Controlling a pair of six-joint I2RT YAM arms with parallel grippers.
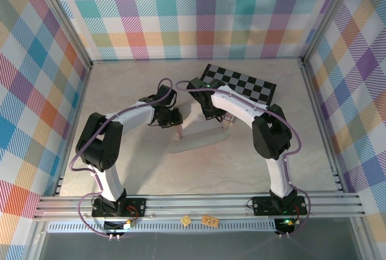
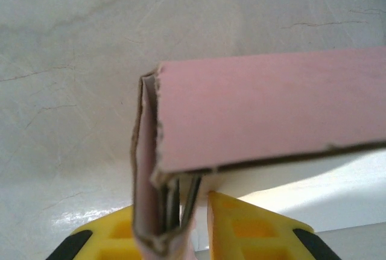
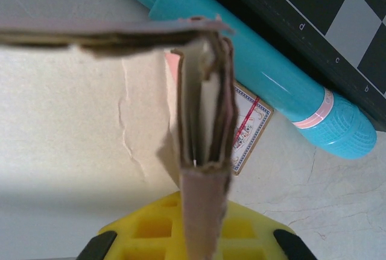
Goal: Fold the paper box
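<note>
On your bench (image 1: 120, 97) the paper box (image 1: 199, 139) sits mid-bench between the arms, one folded end pinched in your right gripper (image 3: 205, 206), the other inside your left gripper (image 2: 174, 216), whose grip you cannot tell.

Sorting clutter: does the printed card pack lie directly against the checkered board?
No, a teal tube lies between the card pack and the checkered board.

My paper box (image 2: 265, 109) is dusty pink, my fingers (image 2: 253, 227) yellow, the tube (image 3: 259, 61) turquoise, the checkered board (image 1: 239, 83) black-and-grey, the walls (image 1: 199, 12) pastel plaid
</note>
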